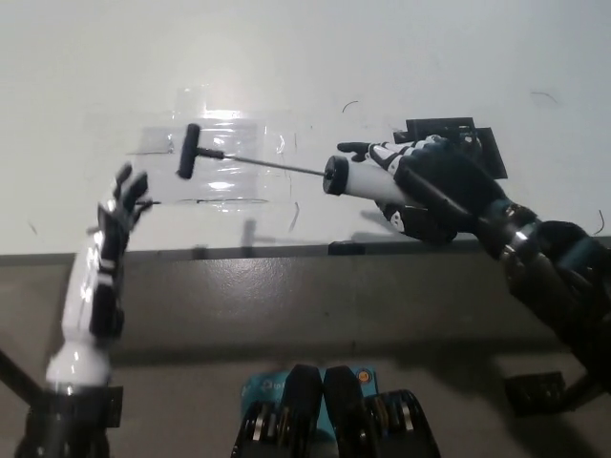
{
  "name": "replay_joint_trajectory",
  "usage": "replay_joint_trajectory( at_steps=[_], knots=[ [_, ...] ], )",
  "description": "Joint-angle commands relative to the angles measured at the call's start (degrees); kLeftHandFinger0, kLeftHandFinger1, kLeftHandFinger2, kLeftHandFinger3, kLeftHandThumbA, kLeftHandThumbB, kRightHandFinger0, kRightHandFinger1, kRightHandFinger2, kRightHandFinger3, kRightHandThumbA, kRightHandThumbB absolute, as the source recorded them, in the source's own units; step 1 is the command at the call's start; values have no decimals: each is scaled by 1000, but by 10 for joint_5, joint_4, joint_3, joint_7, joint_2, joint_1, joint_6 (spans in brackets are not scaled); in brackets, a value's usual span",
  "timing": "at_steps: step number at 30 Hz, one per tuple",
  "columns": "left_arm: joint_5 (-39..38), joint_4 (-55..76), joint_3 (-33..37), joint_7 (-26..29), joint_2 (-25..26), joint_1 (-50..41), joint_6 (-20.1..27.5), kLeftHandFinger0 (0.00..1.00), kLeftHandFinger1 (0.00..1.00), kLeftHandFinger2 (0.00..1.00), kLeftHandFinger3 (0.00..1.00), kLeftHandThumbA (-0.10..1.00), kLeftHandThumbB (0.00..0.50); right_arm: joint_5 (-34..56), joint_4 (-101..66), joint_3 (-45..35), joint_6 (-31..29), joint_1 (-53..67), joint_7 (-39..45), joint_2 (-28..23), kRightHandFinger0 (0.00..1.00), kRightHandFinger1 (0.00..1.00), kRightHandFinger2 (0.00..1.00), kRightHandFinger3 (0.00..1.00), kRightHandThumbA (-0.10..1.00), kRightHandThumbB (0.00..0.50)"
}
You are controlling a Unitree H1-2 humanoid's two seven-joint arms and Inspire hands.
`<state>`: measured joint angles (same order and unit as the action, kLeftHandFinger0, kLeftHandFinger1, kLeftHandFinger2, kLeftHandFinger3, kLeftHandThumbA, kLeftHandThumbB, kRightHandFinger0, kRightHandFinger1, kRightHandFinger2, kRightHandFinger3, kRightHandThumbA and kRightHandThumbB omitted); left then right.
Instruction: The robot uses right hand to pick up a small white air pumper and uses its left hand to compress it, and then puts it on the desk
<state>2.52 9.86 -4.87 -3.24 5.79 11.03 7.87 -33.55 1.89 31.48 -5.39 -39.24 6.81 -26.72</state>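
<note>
The right hand (425, 181) is clamped on the pump (361, 178) above the worktop (76, 57), rod stretching toward the robot's left. Its T-handle (188, 151) sits just beside the left hand (122, 205), fingers apart, so compression means pushing along that axis.

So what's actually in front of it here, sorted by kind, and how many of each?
Air pump, held in the right hand: 1
Robot hands, white left hand and black right hand: 2
Clear plastic sheet on the desk: 1
Black flat piece behind the right hand: 1
Desk: 1
Total: 6
</note>
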Motion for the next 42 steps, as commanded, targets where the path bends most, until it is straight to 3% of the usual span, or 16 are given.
replay_joint_trajectory(
  at_steps=[1,3,6,7,12,18,25,35,42],
  knots=[
    [-3,49,-15,26,0,70,-34,1000,1000,1000,1000,1000,147,48,-147,-44,62,-22,131,-48,51,525,763,886,-100,191],
    [-13,49,-12,19,-7,74,-46,1000,1000,1000,1000,1000,179,47,-158,-45,65,-18,143,-48,37,503,747,856,-100,197],
    [-31,53,-5,10,-16,77,-58,1000,1000,1000,1000,1000,166,43,-171,-49,61,-14,156,-47,18,485,747,867,-100,195],
    [-31,56,-2,8,-19,76,-63,1000,1000,1000,1000,1000,192,44,-178,-49,63,-12,164,-47,19,489,754,877,-100,184],
    [-25,77,6,8,-30,71,-76,1000,1000,1000,1000,1000,205,38,-198,-59,82,-2,197,-41,5,482,742,871,-100,172],
    [-15,102,27,5,-42,62,-57,1000,1000,1000,1000,1000,201,34,-193,-66,77,8,206,-26,2,490,770,937,-100,180],
    [-10,147,49,5,-54,43,-58,1000,1000,1000,1000,1000,229,33,-188,-75,70,11,214,-16,0,481,747,898,-100,168],
    [-11,176,63,2,-57,33,-70,1000,1000,1000,1000,1000,225,27,-183,-73,64,13,224,-12,18,486,765,905,-100,189],
    [-6,178,70,2,-61,27,-70,1000,1000,1000,1000,1000,223,24,-174,-68,50,4,222,3,18,488,770,905,-100,162]
  ],
)
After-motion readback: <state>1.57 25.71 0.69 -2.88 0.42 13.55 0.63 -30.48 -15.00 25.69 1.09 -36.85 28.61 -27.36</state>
